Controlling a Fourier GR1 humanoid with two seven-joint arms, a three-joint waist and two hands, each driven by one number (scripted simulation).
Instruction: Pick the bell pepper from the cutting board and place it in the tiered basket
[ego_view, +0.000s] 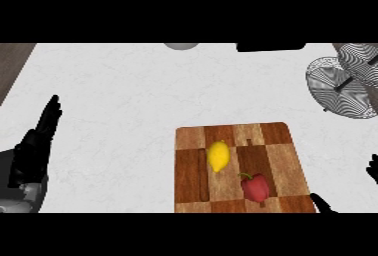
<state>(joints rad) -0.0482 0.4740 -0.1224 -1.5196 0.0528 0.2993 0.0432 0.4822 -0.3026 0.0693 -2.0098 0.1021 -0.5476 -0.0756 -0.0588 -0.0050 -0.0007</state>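
Your right hand (323, 204) shows only in part at the lower right. A dark thumb tip sits just off the near right corner of the board, and a few fingertips (373, 170) show at the right edge of the view. Thumb and fingertips stand apart with nothing between them, so this hand is spread and holds nothing. Your left hand (33, 150) rests at the left edge of the view, its fingers straight, close together and pointing away from you, also holding nothing.

The glossy red bell pepper (255, 187) with a short green stem lies just left of your right thumb, apart from it. It sits on the near right part of the checked wooden cutting board (284, 155), its stem end turned away from you.

A little beyond the pepper, and farther left from your right hand, an oval yellow lemon (218, 156) lies near the middle of the board. It is close to the pepper but not touching it.

The board lies flat on the white marbled tabletop (111, 90) between your two hands, near the right one and well apart from the left.

Far beyond your right hand, toward the upper right, stands the silvery wire-mesh tiered basket (339, 85). Its round tiers are partly cut off by the edge of the view.

At the far rim of the tabletop, left of the basket, you can see part of a black block-shaped object (271, 47) and part of a grey round object (181, 46).
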